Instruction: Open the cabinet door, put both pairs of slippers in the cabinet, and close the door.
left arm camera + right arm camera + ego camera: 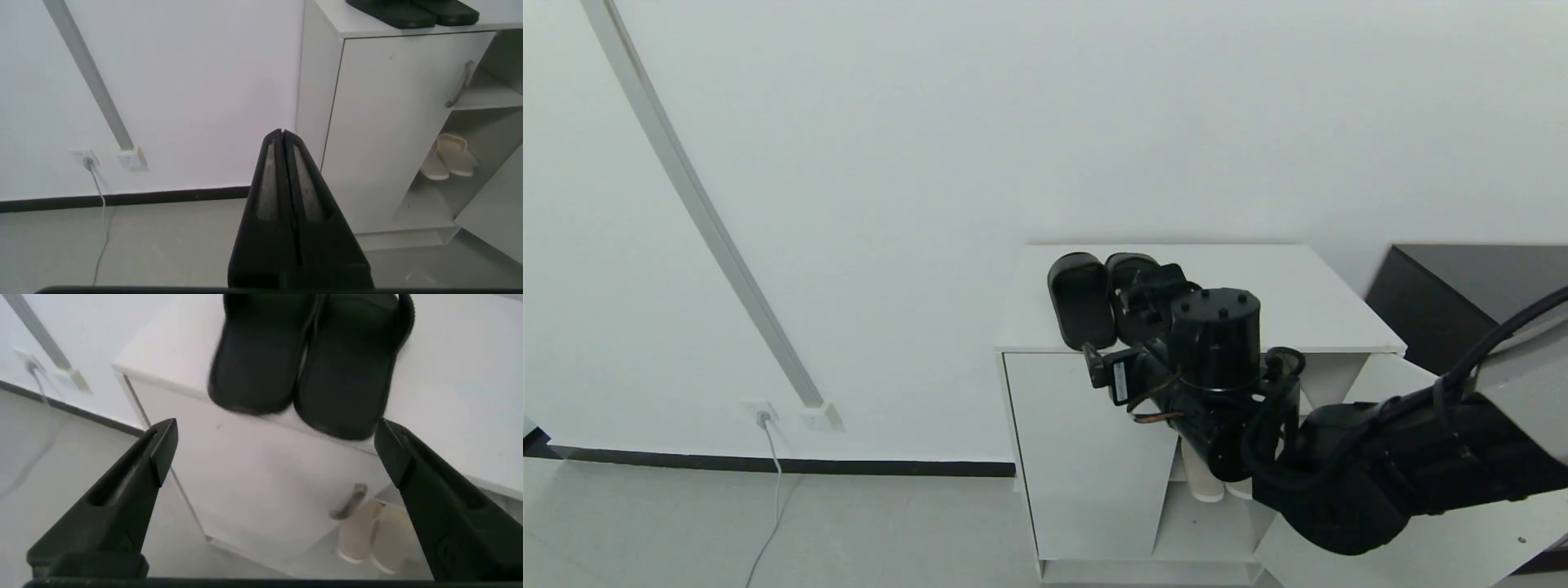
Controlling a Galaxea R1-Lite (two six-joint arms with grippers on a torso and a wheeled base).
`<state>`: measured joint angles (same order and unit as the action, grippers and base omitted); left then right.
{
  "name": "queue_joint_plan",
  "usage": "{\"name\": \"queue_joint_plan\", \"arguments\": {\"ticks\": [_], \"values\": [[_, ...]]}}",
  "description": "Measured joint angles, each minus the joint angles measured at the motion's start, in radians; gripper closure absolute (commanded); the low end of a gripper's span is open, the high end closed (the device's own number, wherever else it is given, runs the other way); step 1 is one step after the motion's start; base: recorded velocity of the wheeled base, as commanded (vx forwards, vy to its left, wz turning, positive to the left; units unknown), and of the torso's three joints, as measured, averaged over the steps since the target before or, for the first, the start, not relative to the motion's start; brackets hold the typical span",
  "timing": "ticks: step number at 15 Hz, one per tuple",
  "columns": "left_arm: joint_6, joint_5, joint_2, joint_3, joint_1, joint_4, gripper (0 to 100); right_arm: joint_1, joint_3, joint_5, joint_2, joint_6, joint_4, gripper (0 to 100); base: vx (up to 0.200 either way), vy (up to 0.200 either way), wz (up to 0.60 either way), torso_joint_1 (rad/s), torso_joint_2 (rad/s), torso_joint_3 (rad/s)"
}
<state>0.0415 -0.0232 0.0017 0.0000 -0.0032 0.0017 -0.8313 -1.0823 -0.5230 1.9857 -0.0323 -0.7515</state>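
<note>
Ok, black pair of slippers (253, 359) sits side by side on the cabinet top (1298, 294), heels hanging slightly over the front edge. The white pair (453, 155) is already in on the lower shelf. Right door (498, 216) is swung open, left door (1086, 449) is shut. Right pincer (276, 431) is spread wide, hovering just in front of the black pair with one finger to each side and nothing gripped. Left pincer (282, 135) is pressed together and empty, parked well off to the left of the cabinet (392, 122). By my read, half the stowing is done and the grab on the black pair is next.

Risks from here:
- Closing on two loose, soft slippers at once may pop one out, or pinch only one if the approach is off-centre.
- Coming in low could catch the overhanging heels and tip the pair off the edge to the floor.
- The right arm hangs close to the open door, so carrying down to a shelf could clip it or nudge the white pair.
- Shutting the door on a protruding slipper would jam it.
</note>
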Motion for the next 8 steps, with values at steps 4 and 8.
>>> {"name": "queue_joint_plan", "arguments": {"ticks": [4,8], "values": [[0.000,0.000,0.000,0.000,0.000,0.000,100,-0.005,-0.099,-0.028,-0.024,-0.103,0.155,0,0.050,0.000,0.00,0.001,0.00,0.001],[-0.001,0.000,0.000,0.000,0.000,0.000,100,-0.007,-0.091,-0.030,-0.020,-0.123,0.154,0,0.200,0.000,0.00,-0.003,0.00,0.005]]}}
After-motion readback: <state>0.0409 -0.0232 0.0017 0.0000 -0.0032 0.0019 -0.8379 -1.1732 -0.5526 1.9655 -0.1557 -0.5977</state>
